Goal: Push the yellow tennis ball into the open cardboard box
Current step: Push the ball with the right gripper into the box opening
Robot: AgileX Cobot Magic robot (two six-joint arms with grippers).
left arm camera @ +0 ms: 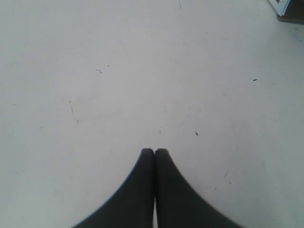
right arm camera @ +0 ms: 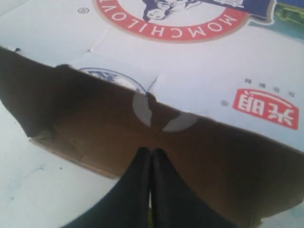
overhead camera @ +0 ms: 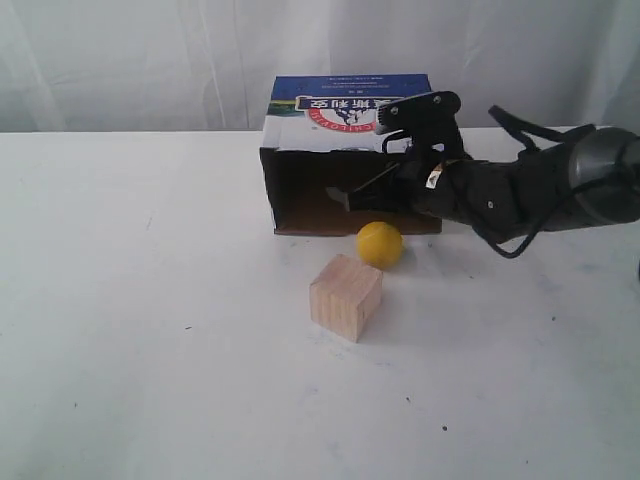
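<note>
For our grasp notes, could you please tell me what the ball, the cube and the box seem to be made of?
The ball: matte yellow, soft-edged look, probably felt over rubber.
The cube: pale bare wood, faint grain, no gloss.
The box: cardboard, smooth printed outside, raw brown inside with a ragged edge.

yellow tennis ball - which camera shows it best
The exterior view: the yellow tennis ball shows whole, just outside the open cardboard box. Neither wrist view clearly shows it: the left sees table, the right mainly the box's opening.
</note>
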